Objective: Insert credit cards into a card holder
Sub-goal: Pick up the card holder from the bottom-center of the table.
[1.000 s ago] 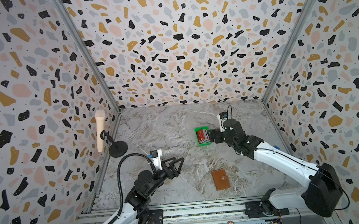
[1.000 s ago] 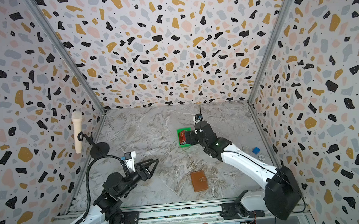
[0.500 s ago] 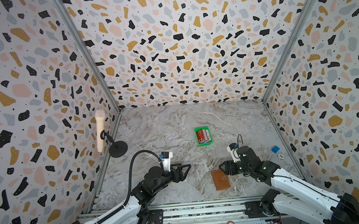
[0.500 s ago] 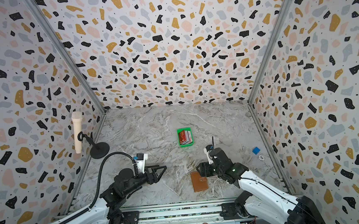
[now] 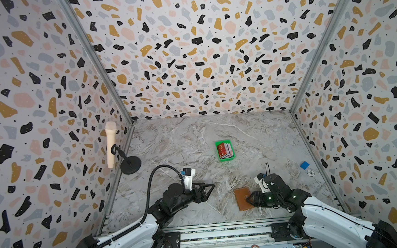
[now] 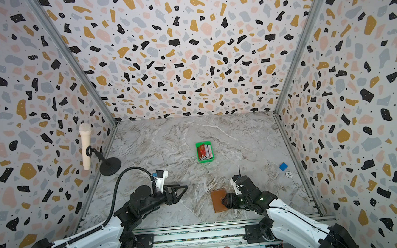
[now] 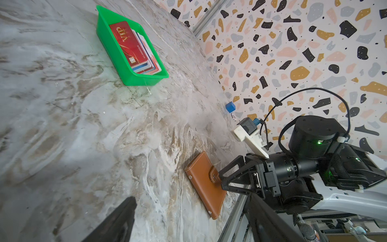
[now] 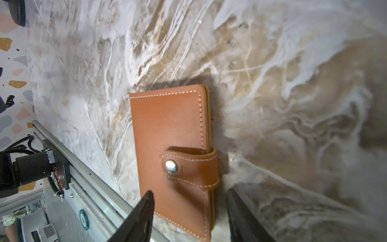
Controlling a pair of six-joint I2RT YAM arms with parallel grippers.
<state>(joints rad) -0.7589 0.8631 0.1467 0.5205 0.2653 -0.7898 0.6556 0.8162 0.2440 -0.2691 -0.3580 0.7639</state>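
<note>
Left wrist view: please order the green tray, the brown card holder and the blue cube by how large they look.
Largest to smallest:
1. green tray
2. card holder
3. blue cube, clearly the smallest

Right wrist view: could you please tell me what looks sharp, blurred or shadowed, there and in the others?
Right wrist view: card holder sharp, soft shadow on the table beside it, fingers of the right pincer blurred. Left wrist view: credit cards in the green tray crisp. Both top views: even light, no glare.
</note>
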